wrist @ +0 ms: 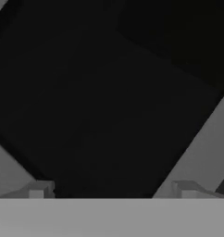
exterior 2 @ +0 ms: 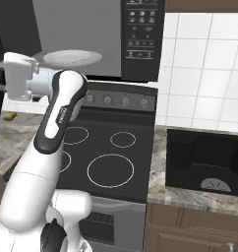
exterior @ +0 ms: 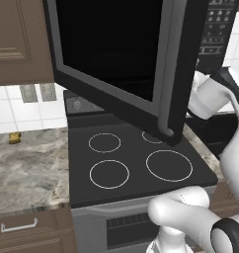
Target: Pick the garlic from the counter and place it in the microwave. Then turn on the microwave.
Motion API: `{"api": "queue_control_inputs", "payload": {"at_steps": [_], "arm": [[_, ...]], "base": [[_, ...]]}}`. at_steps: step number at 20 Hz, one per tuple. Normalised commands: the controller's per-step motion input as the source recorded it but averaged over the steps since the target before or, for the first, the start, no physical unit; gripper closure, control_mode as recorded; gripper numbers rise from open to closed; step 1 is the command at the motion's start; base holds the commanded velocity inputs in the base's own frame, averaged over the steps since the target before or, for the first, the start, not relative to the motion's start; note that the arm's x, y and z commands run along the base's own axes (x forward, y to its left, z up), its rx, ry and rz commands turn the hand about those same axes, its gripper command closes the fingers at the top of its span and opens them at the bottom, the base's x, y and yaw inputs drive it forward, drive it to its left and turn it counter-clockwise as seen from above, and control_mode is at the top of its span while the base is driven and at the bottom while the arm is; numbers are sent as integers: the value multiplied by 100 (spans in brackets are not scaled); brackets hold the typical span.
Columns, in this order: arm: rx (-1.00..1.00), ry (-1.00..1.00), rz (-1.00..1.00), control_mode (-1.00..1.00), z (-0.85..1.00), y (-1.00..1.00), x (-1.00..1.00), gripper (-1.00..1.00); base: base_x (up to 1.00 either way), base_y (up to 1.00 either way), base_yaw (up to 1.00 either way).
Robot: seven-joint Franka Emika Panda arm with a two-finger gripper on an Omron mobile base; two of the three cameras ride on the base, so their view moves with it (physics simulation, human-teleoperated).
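Microwave [exterior: 116,54] dominated the scene, its grey-framed door with the dark window swung wide open over the black glass stovetop [exterior: 136,168], the long grey bar handle hanging at the door's free edge. Its top was cut off in both base views. Through the opening, a pale round turntable plate [exterior 2: 72,57] lay inside, beside the button panel [exterior 2: 142,34]. Left of the microwave ran the marbled grey-beige counter [exterior: 27,168], where a small yellow-brown block [exterior: 14,138] sat against the tiled wall. The garlic could not be made out anywhere. The gripper [wrist: 112,190] faced the dark door pane; its two grey finger tips stood wide apart with nothing visible between them.
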Motion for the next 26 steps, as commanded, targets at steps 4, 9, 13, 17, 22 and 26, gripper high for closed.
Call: {"api": "queue_control_inputs", "payload": {"at_steps": [4, 9, 13, 17, 22, 26], "arm": [[-10, -13, 15, -100, 4, 48, -67, -100], [-9, -15, 14, -100, 7, 49, -61, -100], [-7, -19, 4, -100, 12, 45, -45, -100], [-6, -24, -3, -100, 17, 17, -24, -100], [-17, -20, -29, -100, 8, -49, 14, -100], [-22, -12, -42, -100, 0, -82, 46, -100]], "base": [[0, 0, 0], [0, 0, 0], [0, 0, 0], [0, 0, 0], [0, 0, 0], [0, 0, 0]]}}
